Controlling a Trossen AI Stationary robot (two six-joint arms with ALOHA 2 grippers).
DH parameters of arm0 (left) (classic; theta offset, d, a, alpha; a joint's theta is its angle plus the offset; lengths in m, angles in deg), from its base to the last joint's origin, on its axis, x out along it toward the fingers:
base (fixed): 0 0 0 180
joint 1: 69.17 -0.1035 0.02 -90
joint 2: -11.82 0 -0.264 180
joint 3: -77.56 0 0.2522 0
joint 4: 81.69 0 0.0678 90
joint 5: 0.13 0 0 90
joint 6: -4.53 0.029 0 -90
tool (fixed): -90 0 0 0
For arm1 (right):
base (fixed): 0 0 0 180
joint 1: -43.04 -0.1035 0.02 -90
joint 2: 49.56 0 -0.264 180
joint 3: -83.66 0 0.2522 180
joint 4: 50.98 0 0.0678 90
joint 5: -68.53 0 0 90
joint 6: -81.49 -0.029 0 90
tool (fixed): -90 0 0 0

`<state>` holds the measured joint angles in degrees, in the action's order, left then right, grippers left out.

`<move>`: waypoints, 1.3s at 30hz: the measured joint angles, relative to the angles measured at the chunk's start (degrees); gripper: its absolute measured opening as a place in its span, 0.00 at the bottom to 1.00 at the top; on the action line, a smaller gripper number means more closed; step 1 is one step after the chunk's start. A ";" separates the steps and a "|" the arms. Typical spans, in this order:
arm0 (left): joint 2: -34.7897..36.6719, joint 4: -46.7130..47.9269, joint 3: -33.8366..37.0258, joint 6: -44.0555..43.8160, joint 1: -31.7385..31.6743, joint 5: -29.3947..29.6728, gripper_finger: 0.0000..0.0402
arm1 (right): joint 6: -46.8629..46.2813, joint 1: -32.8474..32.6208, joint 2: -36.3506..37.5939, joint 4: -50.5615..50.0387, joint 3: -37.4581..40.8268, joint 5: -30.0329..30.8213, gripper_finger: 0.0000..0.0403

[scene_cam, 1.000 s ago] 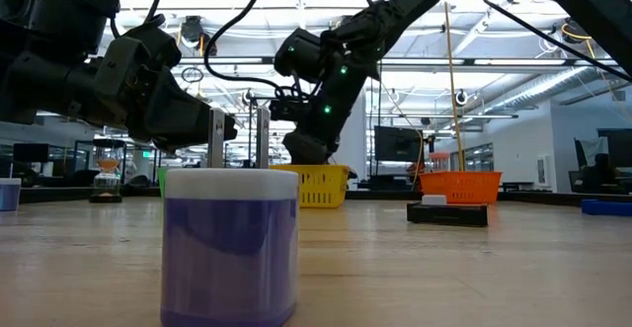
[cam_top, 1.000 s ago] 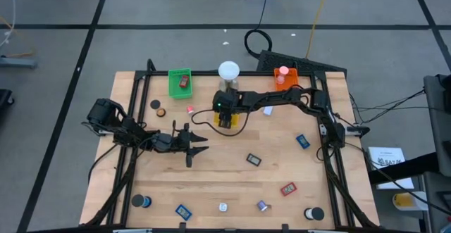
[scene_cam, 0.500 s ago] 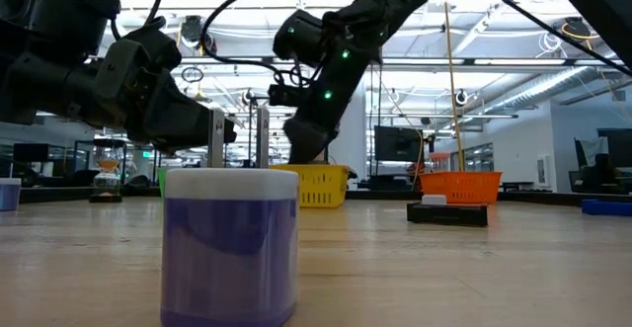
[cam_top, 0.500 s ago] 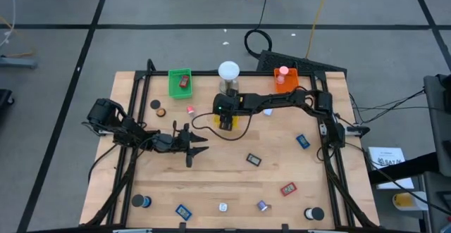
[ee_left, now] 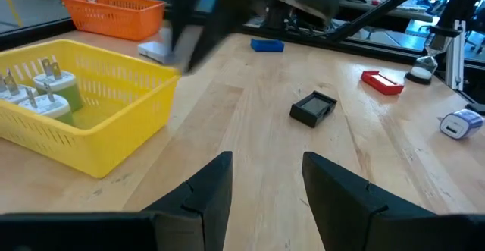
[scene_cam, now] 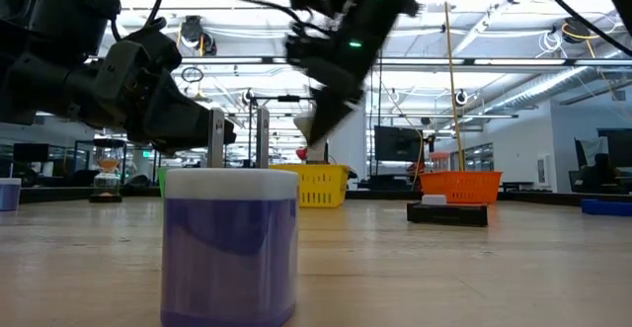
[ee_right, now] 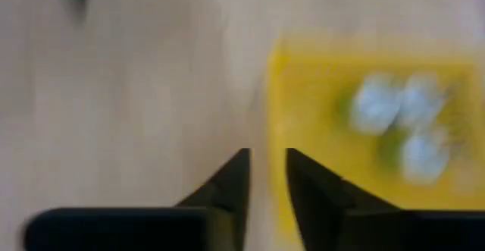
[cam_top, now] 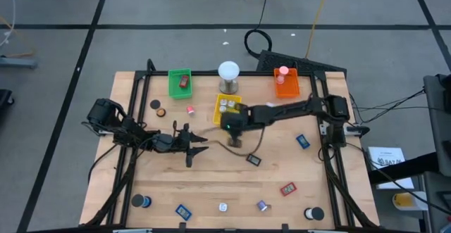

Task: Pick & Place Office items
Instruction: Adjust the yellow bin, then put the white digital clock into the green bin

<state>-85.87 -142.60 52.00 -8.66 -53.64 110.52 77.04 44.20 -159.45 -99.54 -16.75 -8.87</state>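
The office items lie scattered on the wooden table [cam_top: 211, 177]: a dark piece [cam_top: 254, 160], a red piece [cam_top: 287, 189], blue pieces [cam_top: 302, 141] [cam_top: 183, 210], and black rolls [cam_top: 143, 202] [cam_top: 314, 213]. White plug-like bits [ee_left: 38, 92] lie in the yellow tray [cam_top: 220, 113]. My right gripper [cam_top: 234, 140] hangs above bare wood just near of that tray, pointing slantwise down. Its fingers [ee_right: 235, 175] stand a narrow gap apart with nothing between them. My left gripper [cam_top: 197, 143] waits open at mid-left, level, pointing toward the table's right edge.
A green tray [cam_top: 180, 82] holding a small piece, an orange tray [cam_top: 287, 85] with a pink bit, and a white-domed cylinder [cam_top: 228, 74] stand along the far edge. A blue-violet plug adapter fills the low view's foreground. Black frame rails run along both sides.
My right gripper has risen from over the yellow tray and swung toward the table's near edge. It now hangs over bare wood. The tray with its white bits shows uncovered.
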 joint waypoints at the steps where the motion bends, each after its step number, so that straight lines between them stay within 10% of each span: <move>1: 0.00 -0.02 0.00 -0.02 0.00 0.06 0.40 | -0.59 -0.73 0.23 0.02 1.06 -0.64 0.08; 29: -0.02 -0.02 0.02 -0.17 0.00 0.39 0.40 | -7.10 0.39 0.15 10.54 10.01 4.02 0.00; 39: 0.00 3.06 0.02 -0.96 0.07 0.39 0.40 | -4.85 -3.18 11.57 8.53 13.26 4.25 0.01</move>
<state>-85.87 -139.54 52.03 -9.62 -53.58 110.91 72.19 41.01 -147.88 -91.01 -3.49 -4.62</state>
